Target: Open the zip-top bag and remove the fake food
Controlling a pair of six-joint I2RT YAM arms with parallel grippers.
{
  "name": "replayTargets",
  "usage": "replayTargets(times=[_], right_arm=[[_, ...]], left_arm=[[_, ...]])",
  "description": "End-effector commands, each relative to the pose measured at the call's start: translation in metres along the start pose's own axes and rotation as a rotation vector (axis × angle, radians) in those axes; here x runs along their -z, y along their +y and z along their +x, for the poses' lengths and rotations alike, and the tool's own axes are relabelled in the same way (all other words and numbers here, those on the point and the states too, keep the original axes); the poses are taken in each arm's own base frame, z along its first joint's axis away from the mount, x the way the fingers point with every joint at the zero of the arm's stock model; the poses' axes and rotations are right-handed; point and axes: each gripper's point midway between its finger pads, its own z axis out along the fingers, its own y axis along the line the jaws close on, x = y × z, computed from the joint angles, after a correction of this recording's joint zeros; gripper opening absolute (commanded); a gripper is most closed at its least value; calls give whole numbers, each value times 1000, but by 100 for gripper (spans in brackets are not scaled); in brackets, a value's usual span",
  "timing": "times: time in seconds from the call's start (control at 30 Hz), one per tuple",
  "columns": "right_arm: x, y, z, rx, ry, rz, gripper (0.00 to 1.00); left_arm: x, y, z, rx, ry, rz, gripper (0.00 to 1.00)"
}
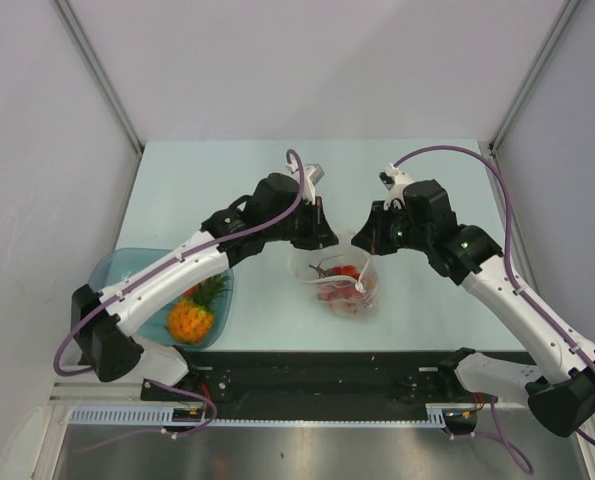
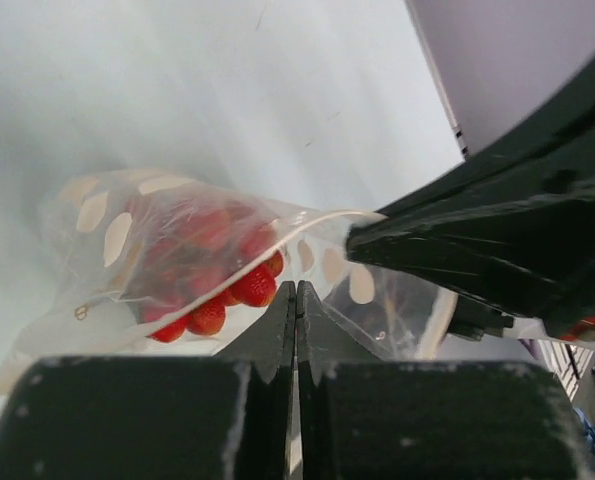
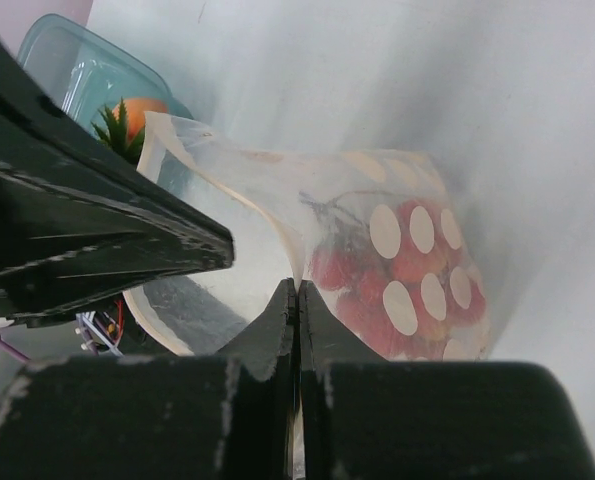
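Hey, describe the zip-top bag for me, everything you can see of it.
The zip-top bag is clear, floppy plastic printed with pale dots, resting on the table. Its mouth gapes open, one lip pinched by the shut right pincer, the shut left pincer at the opening. Red fake food sits inside.

The left arm (image 1: 167, 272) covers part of the tray (image 1: 109, 268); the red fake food (image 2: 207, 290) blurs inside the zip-top bag (image 2: 97, 220).

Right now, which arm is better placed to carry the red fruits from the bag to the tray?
Left, I think: the teal tray with the pineapple sits on that arm's side. Only the right gripper pinches the zip-top bag rim.
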Motion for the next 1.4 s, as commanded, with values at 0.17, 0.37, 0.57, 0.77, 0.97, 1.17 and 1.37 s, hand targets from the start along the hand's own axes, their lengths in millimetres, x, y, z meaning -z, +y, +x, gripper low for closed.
replayTargets(times=[0.17, 0.37, 0.57, 0.77, 0.97, 1.17, 1.37], right_arm=[[6, 14, -17, 7, -64, -45, 0], [4, 12, -14, 7, -56, -45, 0], [3, 10, -8, 3, -41, -42, 0], [2, 9, 0, -10, -22, -49, 0], [5, 9, 6, -10, -10, -48, 0], [4, 12, 14, -17, 11, -63, 0], [4, 11, 20, -19, 17, -58, 0]], left_arm=[[-17, 21, 38, 22, 165, -70, 0], [-38, 57, 55, -64, 225, -212, 16], [-56, 80, 70, -50, 275, -299, 44], [-67, 106, 67, -45, 259, -438, 51], [-69, 121, 67, -39, 247, -518, 68], [-83, 123, 61, -47, 174, -491, 62], [-102, 113, 48, -41, 97, -415, 47]])
